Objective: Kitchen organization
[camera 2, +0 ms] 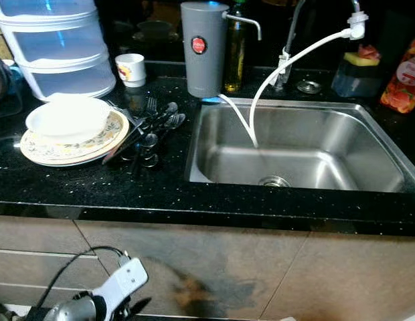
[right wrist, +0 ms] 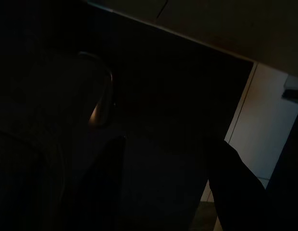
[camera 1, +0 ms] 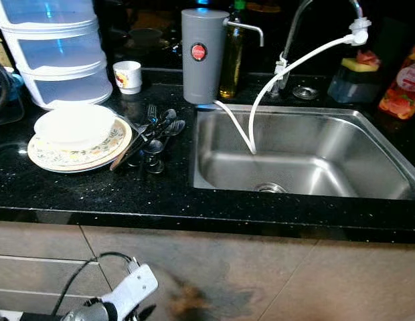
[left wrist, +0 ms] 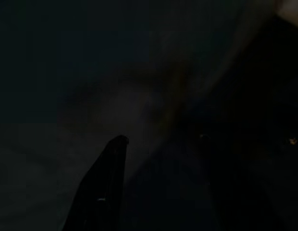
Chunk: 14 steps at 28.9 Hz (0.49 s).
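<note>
On the black counter a white bowl sits on a stack of patterned plates, left of the steel sink. A pile of forks and spoons lies between the plates and the sink. A small white cup stands behind them. My left arm hangs low in front of the cabinet, below the counter edge. In the dark left wrist view, my left gripper looks open with nothing in it. My right gripper hangs open and holds nothing, with a metal handle beyond it.
A grey filter canister and an oil bottle stand at the sink's back left corner. A white hose runs from the tap into the basin. Clear stacked containers stand at the back left, and a sponge holder and a red bottle at the back right.
</note>
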{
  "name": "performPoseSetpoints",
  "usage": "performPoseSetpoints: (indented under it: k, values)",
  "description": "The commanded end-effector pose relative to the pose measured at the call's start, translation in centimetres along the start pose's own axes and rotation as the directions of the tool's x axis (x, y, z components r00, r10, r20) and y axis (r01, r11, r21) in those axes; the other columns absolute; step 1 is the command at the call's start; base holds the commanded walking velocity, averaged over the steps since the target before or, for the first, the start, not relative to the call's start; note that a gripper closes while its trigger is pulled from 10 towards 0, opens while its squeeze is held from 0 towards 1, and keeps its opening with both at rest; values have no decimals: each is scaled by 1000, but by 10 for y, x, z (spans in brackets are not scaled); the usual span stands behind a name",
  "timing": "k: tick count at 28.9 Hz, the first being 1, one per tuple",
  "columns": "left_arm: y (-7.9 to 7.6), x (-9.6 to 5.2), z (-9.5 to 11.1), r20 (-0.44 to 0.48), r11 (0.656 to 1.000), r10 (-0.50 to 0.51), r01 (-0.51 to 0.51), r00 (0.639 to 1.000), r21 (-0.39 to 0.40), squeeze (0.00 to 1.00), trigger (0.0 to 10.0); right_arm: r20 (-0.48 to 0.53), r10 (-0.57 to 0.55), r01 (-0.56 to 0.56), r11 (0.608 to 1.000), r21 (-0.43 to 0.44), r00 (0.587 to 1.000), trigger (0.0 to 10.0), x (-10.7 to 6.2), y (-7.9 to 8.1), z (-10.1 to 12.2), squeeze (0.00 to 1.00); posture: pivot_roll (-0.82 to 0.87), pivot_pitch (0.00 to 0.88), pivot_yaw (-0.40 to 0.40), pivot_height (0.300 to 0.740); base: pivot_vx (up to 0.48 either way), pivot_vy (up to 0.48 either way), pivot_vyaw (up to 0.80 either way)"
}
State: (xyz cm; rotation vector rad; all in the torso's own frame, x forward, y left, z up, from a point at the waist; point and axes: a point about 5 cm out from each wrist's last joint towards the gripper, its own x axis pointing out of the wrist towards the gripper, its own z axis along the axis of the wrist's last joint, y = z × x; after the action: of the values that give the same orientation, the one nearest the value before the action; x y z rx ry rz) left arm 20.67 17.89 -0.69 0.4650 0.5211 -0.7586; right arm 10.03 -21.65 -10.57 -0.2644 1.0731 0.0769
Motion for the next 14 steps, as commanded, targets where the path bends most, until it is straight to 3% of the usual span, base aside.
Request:
performPoseSetpoints:
  k: [1,5,7,12,14]
  values:
    - [1,3,18,74,1000,-16,16,997,10,0,10000,2,3,-3,1000,-10,1000,10000,-1,-1,-1,0,19,0,-36,740,0,0,0]
    - [-2,2,47,177,987,-154,144,972,69,0,10000,9,7,-7,1000,-19,1000,10000,-1,-3,0,0,20,13,-31,740,0,0,0]
    - [-2,2,50,187,984,-169,157,968,79,0,10000,10,7,-7,1000,-19,1000,10000,-1,-3,0,0,20,13,-31,740,0,0,0]
    - [-3,-8,66,214,956,-283,259,935,134,0,10000,16,5,-5,1000,-19,1000,10000,0,-4,2,0,17,44,-23,740,0,0,0]
    - [1,-18,77,233,939,-335,304,913,161,0,10000,19,7,-7,1000,-25,1000,10000,0,-5,3,0,18,74,-21,740,0,0,0]
